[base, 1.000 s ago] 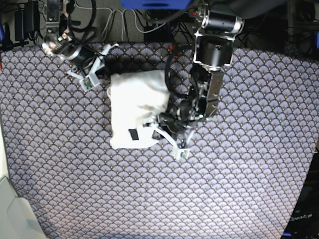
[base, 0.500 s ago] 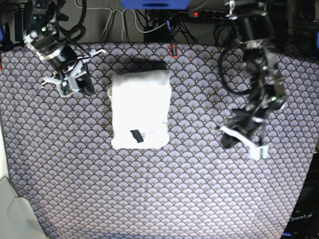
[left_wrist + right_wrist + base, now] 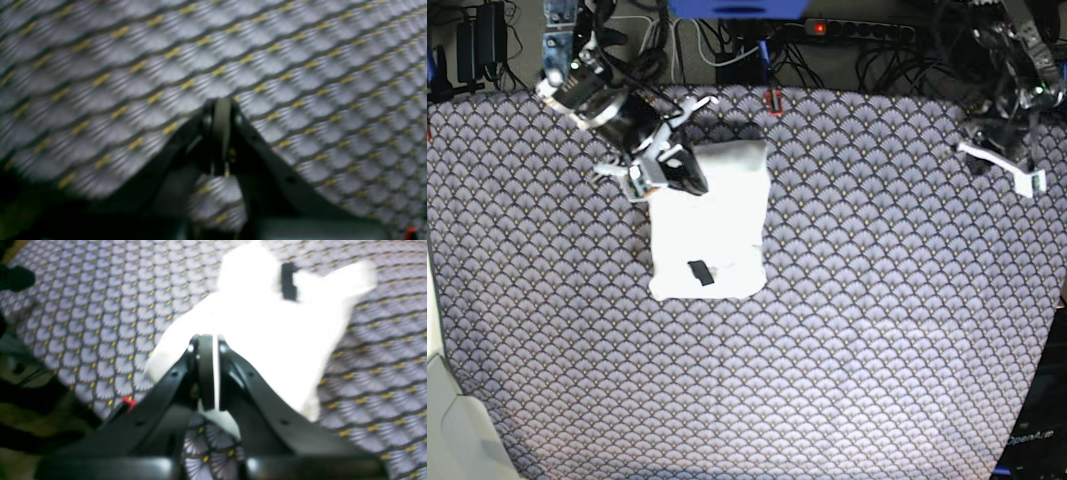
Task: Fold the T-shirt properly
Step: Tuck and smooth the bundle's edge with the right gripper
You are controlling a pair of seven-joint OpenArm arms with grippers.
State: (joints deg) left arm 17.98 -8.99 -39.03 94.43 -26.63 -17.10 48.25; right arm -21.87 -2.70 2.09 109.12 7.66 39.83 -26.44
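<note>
The T-shirt (image 3: 710,222) lies folded into a compact white rectangle near the centre of the patterned worktop (image 3: 877,350), plain side up, small black tag (image 3: 699,273) near its 6 o'clock edge. Its long axis runs 12-to-6 in the base view. The right hand (image 3: 677,170) sits at the bundle's 10-to-11 o'clock corner, over or just touching the edge – can't tell which from above. In the right wrist view its fingers are pressed together w/ nothing between them, and the white cloth fills the space just ahead, tag at the far end. So the shirt stretches away from that hand toward 5 o'clock, lengthwise. The left hand (image 3: 1012,165) is well apart, off at the 2 o'clock corner of the worktop – its wrist view shows only blurred pattern and fingers closed on nothing. Judgement: the fold looks essentially done, edges fairly square, maybe a slight bulge at the lower left. If any tidying is left, the right arm is by far the nearer one; a press or nudge along the long axis from the top corner would suit. The risk is that a closed hand drags the top layer and opens the fold.
</note>
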